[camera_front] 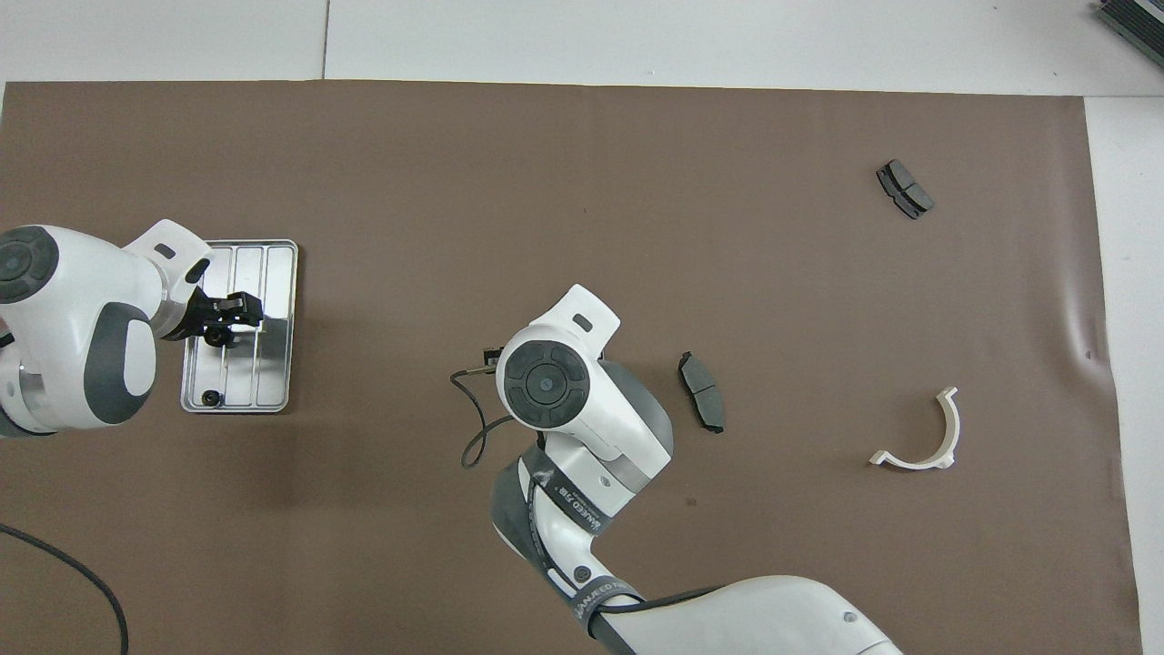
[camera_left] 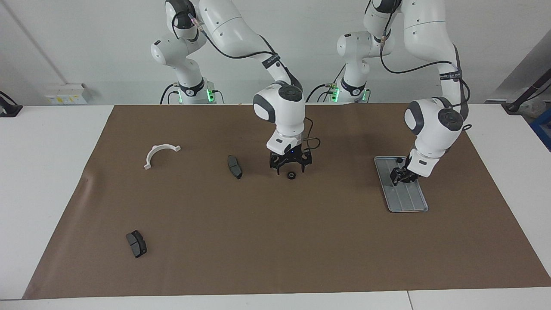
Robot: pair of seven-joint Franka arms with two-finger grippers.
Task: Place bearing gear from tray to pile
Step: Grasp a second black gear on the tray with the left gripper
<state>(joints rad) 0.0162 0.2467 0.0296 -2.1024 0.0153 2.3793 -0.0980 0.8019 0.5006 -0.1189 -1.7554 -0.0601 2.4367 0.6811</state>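
- Clock reference: overhead view, 12 o'clock farthest from the robots, 6 o'clock nearest them.
- Small black ring-shaped bearing gear (camera_front: 215, 337): lies in the flat silver-grey ridged metal tray (camera_front: 273, 364), near the tray's centre, in the lane at its 9 o'clock side.
- Second black bearing gear (camera_front: 211, 398): lies at the 6 o'clock end of the same lane, close to the rim.
- Tray: lies at 9 o'clock on the brown paper mat (camera_front: 546, 182).
- Left gripper (camera_front: 227, 314): hangs low over the tray, directly at the central gear. It is mostly open and does not yet hold the gear; whether it is closing cannot be told.
- Third black bearing gear (camera_left: 291, 175): lies alone at the mat's centre. This is probably the start of the pile.
- Right gripper (camera_left: 290, 170): hangs just above that gear, jaws spread wide, holding nothing.
- Dark grey brake pad (camera_front: 701, 404): lies at 3 o'clock from the mat's centre.
- Second dark grey brake pad (camera_front: 905, 189): lies at 2 o'clock.
- White plastic half-ring clamp (camera_front: 918, 437): lies at 4 o'clock.
- Hazard: an off-centre closure can squirt the small gear along the ridge.
- Hazard: catching a ridge or the rim can drag or lift the tray and disturb the second gear.
- Hazard: the right gripper occupies the likely drop point. The arms can collide there, or the pile gear can be knocked away.
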